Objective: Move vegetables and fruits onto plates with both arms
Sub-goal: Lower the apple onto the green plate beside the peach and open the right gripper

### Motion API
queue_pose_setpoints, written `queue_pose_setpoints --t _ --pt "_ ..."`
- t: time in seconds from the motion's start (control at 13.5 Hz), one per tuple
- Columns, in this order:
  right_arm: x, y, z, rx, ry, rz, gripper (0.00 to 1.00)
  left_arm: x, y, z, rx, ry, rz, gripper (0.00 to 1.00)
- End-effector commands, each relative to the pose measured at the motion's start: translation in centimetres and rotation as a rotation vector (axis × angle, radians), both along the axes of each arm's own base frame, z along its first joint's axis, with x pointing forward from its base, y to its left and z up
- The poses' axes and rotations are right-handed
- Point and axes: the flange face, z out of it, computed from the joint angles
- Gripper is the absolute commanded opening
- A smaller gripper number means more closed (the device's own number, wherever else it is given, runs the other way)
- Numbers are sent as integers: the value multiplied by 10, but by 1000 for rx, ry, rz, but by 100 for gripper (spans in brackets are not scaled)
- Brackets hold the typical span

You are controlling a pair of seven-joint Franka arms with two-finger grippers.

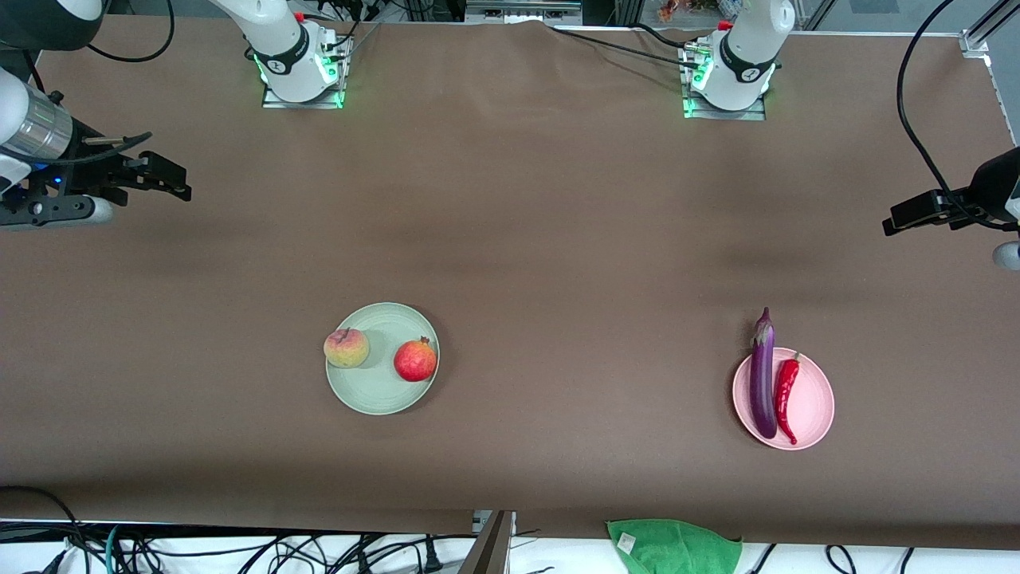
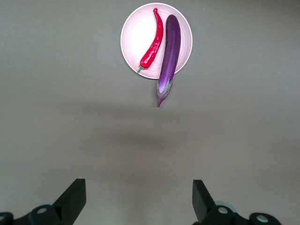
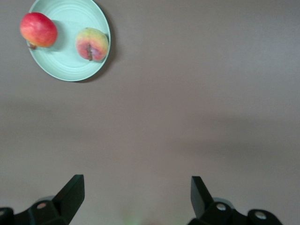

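Front view: my left gripper (image 2: 138,199) and right gripper (image 3: 136,197) hang wide open, empty; the eggplant (image 1: 763,375) overhangs the pink plate (image 1: 817,406) and might roll off.

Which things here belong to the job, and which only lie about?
Job: peach and pomegranate on mint plate; eggplant and chili on pink plate; left gripper and right gripper, jaws open.
Lying about: green cloth; cables.

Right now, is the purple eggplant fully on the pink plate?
Not fully. The eggplant lies on the pink plate, but its capped end overhangs the rim above the table.
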Motion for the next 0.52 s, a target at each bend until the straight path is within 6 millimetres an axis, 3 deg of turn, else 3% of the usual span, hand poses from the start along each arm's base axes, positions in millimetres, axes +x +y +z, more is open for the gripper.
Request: queue_pose_setpoints --t 0.0,0.44 --pt "-1 2 6 -49 0 34 100 3 1 1 18 3 11 100" --pt "10 0 17 -56 -27 23 100 5 5 -3 19 11 11 100"
